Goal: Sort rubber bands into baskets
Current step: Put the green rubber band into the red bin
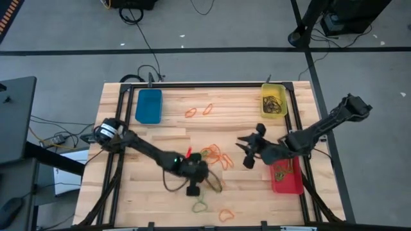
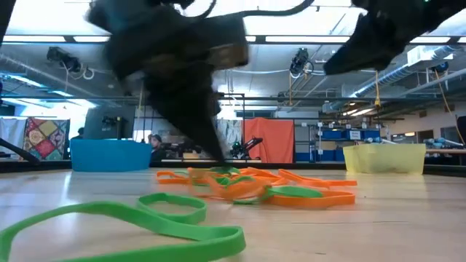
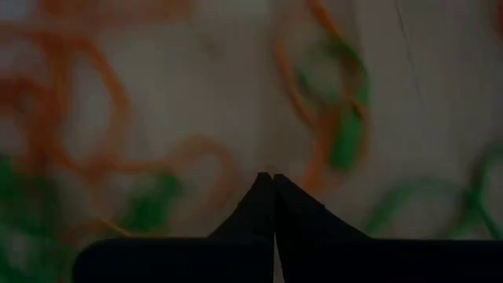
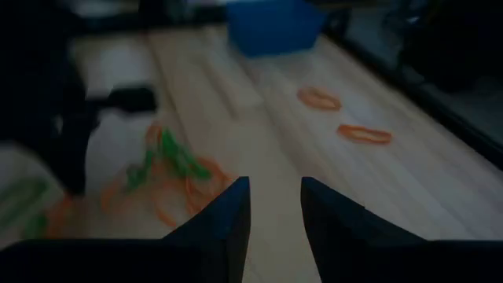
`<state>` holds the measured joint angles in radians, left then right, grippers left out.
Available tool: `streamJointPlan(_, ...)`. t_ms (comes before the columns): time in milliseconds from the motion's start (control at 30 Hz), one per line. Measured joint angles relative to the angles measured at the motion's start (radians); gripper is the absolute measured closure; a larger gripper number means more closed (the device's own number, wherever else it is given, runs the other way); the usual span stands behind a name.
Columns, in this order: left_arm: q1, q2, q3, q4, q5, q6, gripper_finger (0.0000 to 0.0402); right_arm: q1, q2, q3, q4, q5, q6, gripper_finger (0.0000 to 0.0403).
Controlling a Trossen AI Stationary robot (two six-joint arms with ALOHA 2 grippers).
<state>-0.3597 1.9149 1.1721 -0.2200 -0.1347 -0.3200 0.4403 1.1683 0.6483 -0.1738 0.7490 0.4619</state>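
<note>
Left gripper (image 3: 273, 182) clenched over the rubber bands (image 1: 215, 155).
Right gripper (image 4: 275, 192) hovers beside the red basket (image 1: 288, 181), jaws parted, empty.

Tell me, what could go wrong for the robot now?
The left gripper is shut down in the tangled pile of orange and green bands, so it might lift several colours together, or none if it pinched only wood. The right gripper hangs open close beside that pile, so the two arms could bump. Lifted bands might also snag and drag others across the table.
</note>
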Motion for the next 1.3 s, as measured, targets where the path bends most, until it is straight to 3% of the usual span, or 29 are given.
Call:
streamJointPlan(167, 0.060, -0.033, 0.001, 0.171, 0.090, -0.006, 0.0400, -0.127, 0.034, -0.002, 0.078, -0.229, -0.126, 0.0277)
streamJointPlan(300, 0.080, -0.093, 0.000, 0.173, 0.118, -0.061, 0.0401, -0.190, 0.042, -0.001, 0.209, -0.392, -0.157, 0.0277)
streamJointPlan(467, 0.088, -0.249, 0.000, 0.257, 0.130, -0.215, 0.0401, -0.238, -0.001, 0.017, 0.191, -0.628, -0.059, 0.0277)
streamJointPlan(567, 0.084, -0.353, 0.002, 0.320, 0.103, -0.208, 0.0401, -0.254, -0.023, 0.028, 0.191, -0.735, 0.039, 0.0277)
streamJointPlan(667, 0.093, -0.430, 0.003, 0.309, 0.043, -0.173, 0.0401, -0.262, -0.034, 0.037, 0.295, -0.737, 0.122, 0.0277)
streamJointPlan(867, 0.104, -0.475, 0.002, 0.333, 0.051, -0.138, 0.0397, -0.271, -0.001, 0.039, 0.629, -0.752, 0.276, 0.0276)
streamJointPlan(1067, 0.112, -0.478, 0.002, 0.341, 0.087, -0.182, 0.0396, -0.256, 0.055, 0.038, 0.713, -0.759, 0.430, 0.0262)
streamJointPlan(1300, 0.111, -0.478, 0.002, 0.263, 0.158, -0.196, 0.0395, -0.190, 0.127, 0.038, 0.691, -0.656, 0.418, 0.0258)
